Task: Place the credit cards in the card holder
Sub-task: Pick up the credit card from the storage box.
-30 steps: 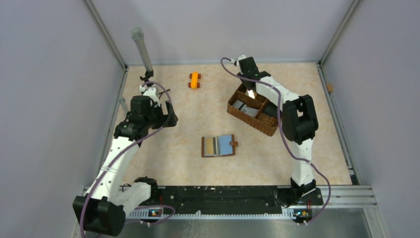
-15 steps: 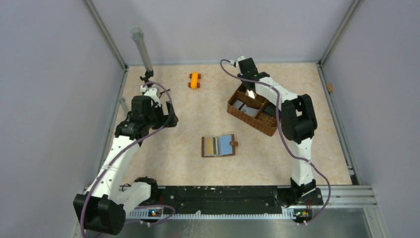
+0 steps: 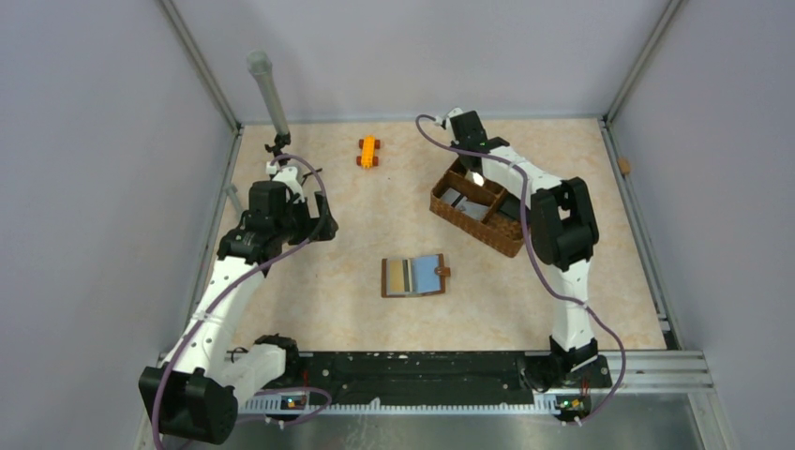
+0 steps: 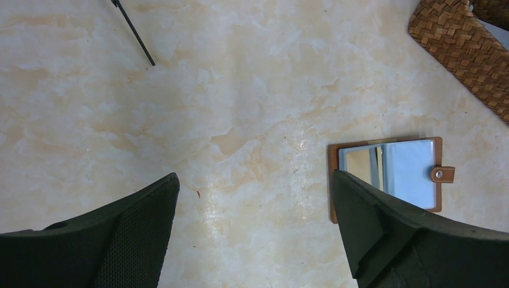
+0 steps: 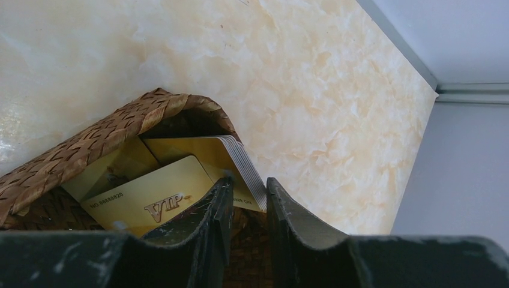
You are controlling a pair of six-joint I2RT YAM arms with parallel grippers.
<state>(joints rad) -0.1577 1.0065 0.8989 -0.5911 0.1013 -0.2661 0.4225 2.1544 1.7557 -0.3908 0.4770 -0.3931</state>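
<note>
- Gold credit cards stand stacked in the woven basket; the right hand narrowly straddles their edge, grip unclear.
- Wide open and empty, the left hand hovers; the card holder lies open on the counter.

Robot laboratory test cell. Two white arms bolted to a metal rail; marble-patterned table; plain grey walls joined by aluminium posts.

Gold credit cards sit stacked in the basket; brown card holder lies open, well apart.
</note>
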